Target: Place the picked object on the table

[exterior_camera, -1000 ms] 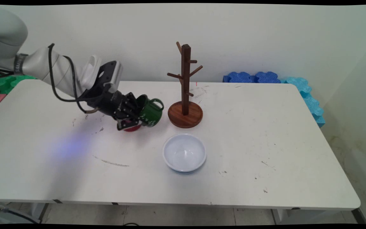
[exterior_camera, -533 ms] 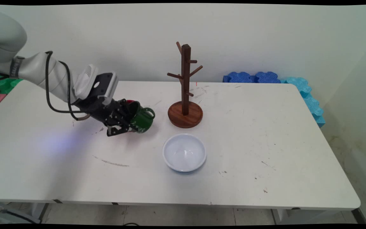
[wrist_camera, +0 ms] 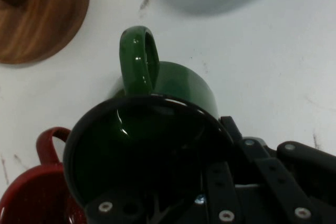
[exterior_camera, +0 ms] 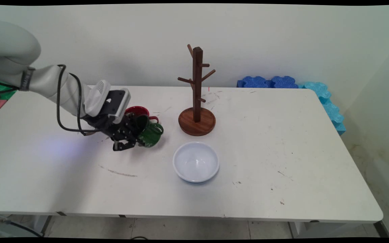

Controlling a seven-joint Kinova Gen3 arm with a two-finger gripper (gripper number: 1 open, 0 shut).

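main view: the gripper (exterior_camera: 137, 135) is clamped on a tilted green mug (exterior_camera: 152, 134) low over the white table (exterior_camera: 282, 152), a red mug (exterior_camera: 137, 110) just behind, left of the wooden mug tree (exterior_camera: 197, 101) and white bowl (exterior_camera: 196, 162). hand view: one finger reaches inside the green mug's (wrist_camera: 157, 129) rim, red mug (wrist_camera: 37, 192) beside.

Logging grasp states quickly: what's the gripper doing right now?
Gripper: shut on the green mug, gripping its rim, beside the red mug.
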